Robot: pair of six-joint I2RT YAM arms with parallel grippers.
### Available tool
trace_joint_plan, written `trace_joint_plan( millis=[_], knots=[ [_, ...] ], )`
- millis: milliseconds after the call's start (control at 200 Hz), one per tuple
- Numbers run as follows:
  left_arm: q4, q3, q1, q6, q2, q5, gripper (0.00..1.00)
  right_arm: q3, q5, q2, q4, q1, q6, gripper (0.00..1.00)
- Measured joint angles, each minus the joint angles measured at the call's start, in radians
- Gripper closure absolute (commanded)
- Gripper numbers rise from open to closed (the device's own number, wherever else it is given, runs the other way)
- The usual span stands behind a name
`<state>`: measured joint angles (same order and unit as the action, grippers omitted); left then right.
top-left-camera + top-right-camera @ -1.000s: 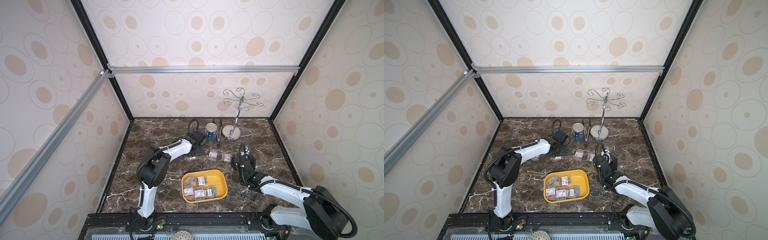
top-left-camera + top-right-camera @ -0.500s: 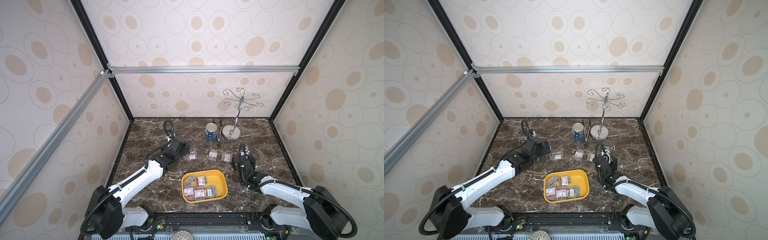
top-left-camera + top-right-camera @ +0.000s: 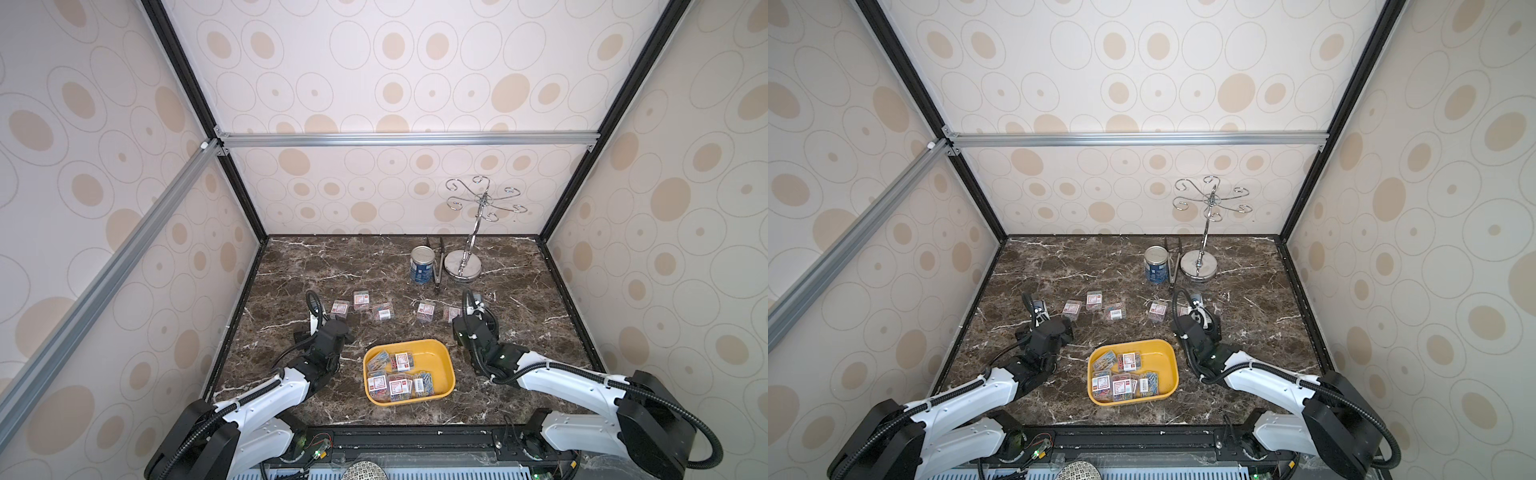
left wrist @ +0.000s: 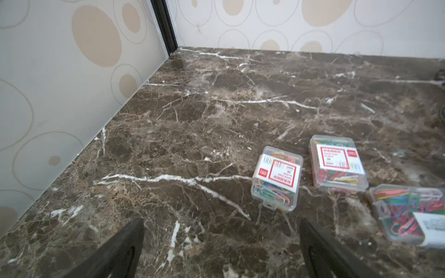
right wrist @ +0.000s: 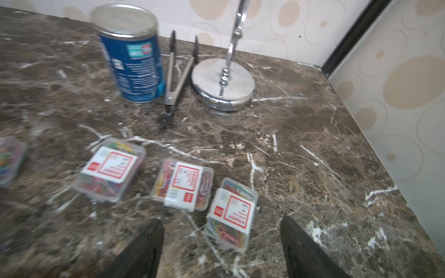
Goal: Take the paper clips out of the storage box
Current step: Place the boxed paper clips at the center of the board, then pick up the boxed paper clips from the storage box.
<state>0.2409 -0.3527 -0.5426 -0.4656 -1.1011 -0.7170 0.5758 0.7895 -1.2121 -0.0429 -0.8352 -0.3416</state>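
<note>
Well, the L gripper (image 4: 221, 223) was spread wide w/ nothing in it, above the marble table (image 4: 192, 108), w/ three cases of paper clips (image 4: 277, 178) lying just ahead. The R gripper (image 5: 221, 222) had its jaws apart too, empty, w/ one case (image 5: 231, 214) right before its tips. Between both arms, towards the front edge, sat the storage box (image 3: 442, 359), several cases inside (image 3: 401, 360).

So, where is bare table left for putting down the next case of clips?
Bare marble lies between the left wall and the blue can, and right of the chrome stand. Crowded: the row of cases behind the yellow tray.
</note>
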Motion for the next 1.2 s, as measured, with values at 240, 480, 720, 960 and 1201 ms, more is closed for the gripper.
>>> trace_joint_plan(
  millis=[240,480,720,960,1201],
  knots=[
    [0.010,-0.052,0.003,-0.019,-0.101,-0.035,0.00,0.136,-0.027,-0.082,0.098,-0.243,-0.086,0.25],
    [0.077,0.077,0.004,-0.024,0.137,-0.041,0.00,0.266,-0.108,-0.202,0.208,-0.433,-0.249,0.38],
    [0.102,0.209,0.006,-0.037,0.391,-0.055,0.00,0.266,-0.264,-0.290,0.208,-0.505,-0.369,0.40],
    [0.095,0.269,0.007,-0.062,0.568,-0.084,0.00,0.252,-0.344,-0.266,0.200,-0.544,-0.445,0.40],
    [0.074,0.302,0.008,-0.070,0.669,-0.097,0.00,0.245,-0.355,-0.286,0.236,-0.544,-0.493,0.40]
  ],
)
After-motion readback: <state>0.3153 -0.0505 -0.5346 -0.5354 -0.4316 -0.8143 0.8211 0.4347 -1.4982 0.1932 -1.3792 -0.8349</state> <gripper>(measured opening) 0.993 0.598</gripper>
